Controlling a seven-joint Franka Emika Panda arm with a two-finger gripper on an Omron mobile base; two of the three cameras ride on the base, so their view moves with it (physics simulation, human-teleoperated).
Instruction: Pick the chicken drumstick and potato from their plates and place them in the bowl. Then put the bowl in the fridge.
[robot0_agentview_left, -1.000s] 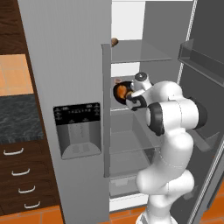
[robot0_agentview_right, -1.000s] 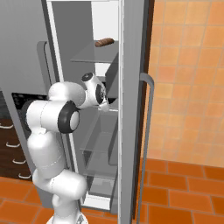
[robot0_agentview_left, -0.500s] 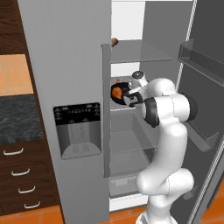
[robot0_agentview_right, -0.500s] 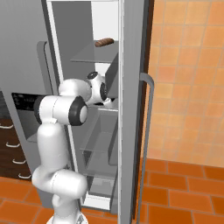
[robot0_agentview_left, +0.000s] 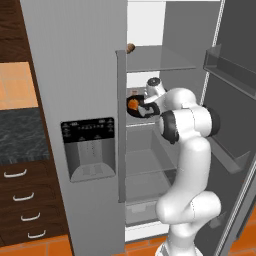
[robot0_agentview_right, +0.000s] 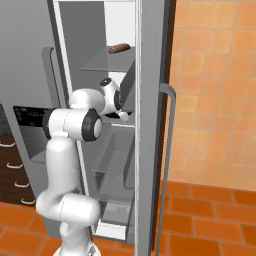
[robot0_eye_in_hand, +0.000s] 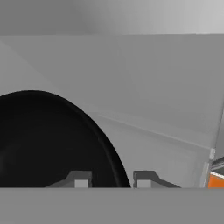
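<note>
The fridge (robot0_agentview_left: 75, 90) stands open, its steel door swung to the right. On its middle clear shelf (robot0_eye_in_hand: 166, 148) sits the black bowl (robot0_agentview_left: 136, 108), with the orange-brown chicken drumstick (robot0_agentview_left: 132, 104) showing inside it. The potato is hidden. My gripper (robot0_agentview_left: 146, 107) is at the bowl's right rim. In the hand view the bowl (robot0_eye_in_hand: 43, 140) curves up from the left. Its rim runs between the two fingertips (robot0_eye_in_hand: 81, 179), which stand apart with a gap on either side, so the gripper (robot0_eye_in_hand: 113, 179) is open. From the right, the gripper (robot0_agentview_right: 122, 114) reaches into the fridge (robot0_agentview_right: 150, 125). The plates are out of view.
A brown lump (robot0_agentview_left: 130, 48) lies on the upper shelf, also in the right base view (robot0_agentview_right: 118, 48). The left door's dispenser panel (robot0_agentview_left: 89, 147) faces me. Dark drawers (robot0_agentview_left: 22, 200) and a counter stand to the left. Door bins (robot0_agentview_left: 225, 65) jut out on the right.
The jaws stand open around the bowl's rim. The arm's elbow has risen and swung in toward the fridge. The bowl has stayed on the shelf.
</note>
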